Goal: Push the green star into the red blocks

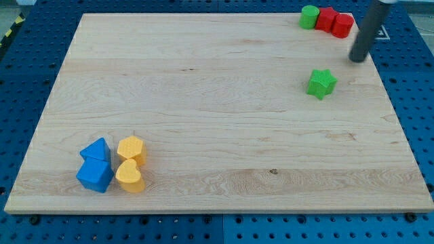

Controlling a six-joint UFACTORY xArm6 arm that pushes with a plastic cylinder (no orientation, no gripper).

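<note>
I am driving a single arm that has no fingers at all, so there is nothing to open or close: it ends in a straight dark rod, and my tip [357, 59] sits near the view's upper right, just to the right of and slightly above the small green plastic star block [321, 83], apart from it. The star lies on the pale wooden board surface [203, 102], below and a little to the left of the two red plastic blocks [335, 22], which stand touching each other at the board's top right edge with a green cylinder block [310, 17] pressed against their left side.

I judge the star to be light and rigid, likely to slide easily on the smooth wood, and its points mean an off-centre push would spin it rather than carry it straight. There is nothing to grip; the place to press is the star's lower side, a touch left of centre, so the shove runs up and slightly right toward the reds. My tip is on the wrong side for that and would need to go round below the star first.

Far off at the lower left sit two blue blocks [95, 166] and two yellow blocks [130, 164], well clear.
</note>
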